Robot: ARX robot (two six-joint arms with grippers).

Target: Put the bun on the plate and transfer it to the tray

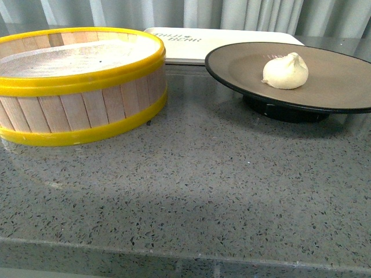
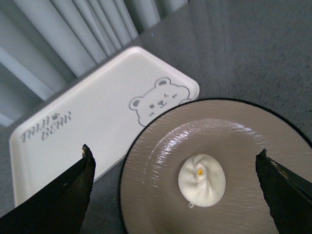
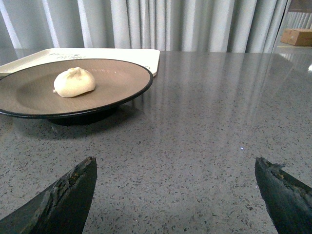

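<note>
Under the wide-spread, empty left gripper (image 2: 175, 149), the round bun (image 2: 201, 180) sits pleats-up on the plate (image 2: 243, 126); no long axis. The right gripper (image 3: 175, 158) gapes empty too.

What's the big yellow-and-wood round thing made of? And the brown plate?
The steamer basket looks like pale wooden slats held by glossy yellow hoops, likely plastic. The plate seems ceramic: matte tan inside with faint ridges, shiny black rim, though it might be melamine.

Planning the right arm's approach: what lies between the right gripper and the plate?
Nothing; the right wrist view shows only bare countertop between the right gripper and the plate, which holds the bun.
</note>
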